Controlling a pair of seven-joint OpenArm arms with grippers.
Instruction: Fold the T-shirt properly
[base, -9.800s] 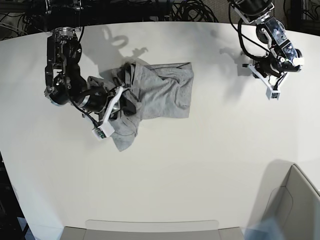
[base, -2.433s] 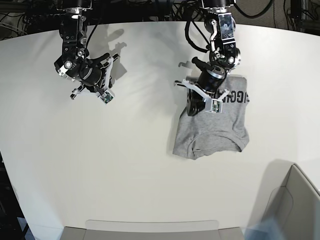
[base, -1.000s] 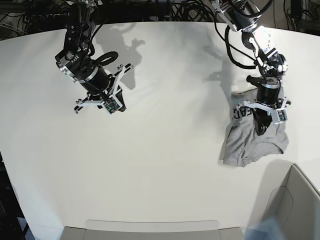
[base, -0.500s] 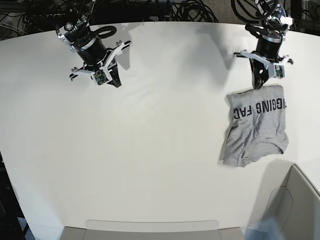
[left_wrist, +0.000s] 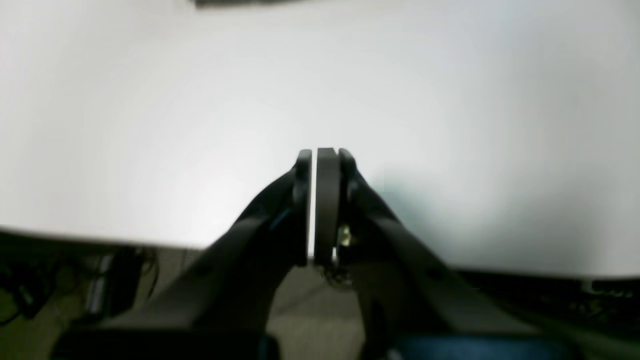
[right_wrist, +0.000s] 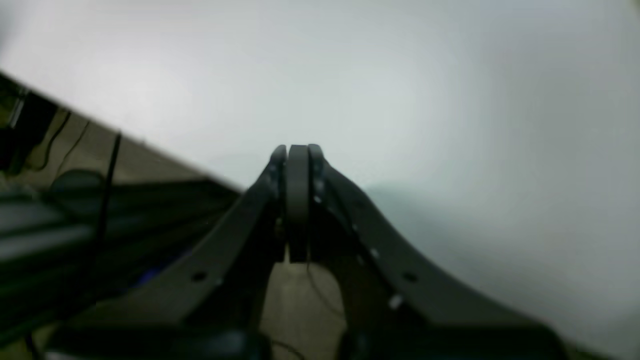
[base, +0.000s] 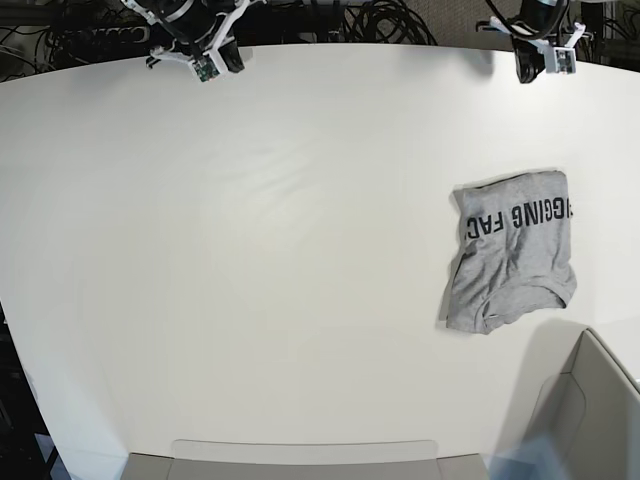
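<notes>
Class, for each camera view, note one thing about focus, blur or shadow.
Base view: sharp, the T-shirt lettering readable, a soft shadow along its left edge. Left wrist view: blurred throughout, left gripper a dark silhouette. Right wrist view: equally soft, right gripper shut, a faint shadow on the table.

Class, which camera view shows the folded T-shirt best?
The base view: the whole T-shirt lies folded on the table, lettering up. Both wrist views show bare table and their own shut grippers, the left one just an edge of the shirt.

white table (base: 250, 280) | cables (base: 380, 20) behind far edge | grey bin (base: 590, 410) (bottom-right corner)
</notes>
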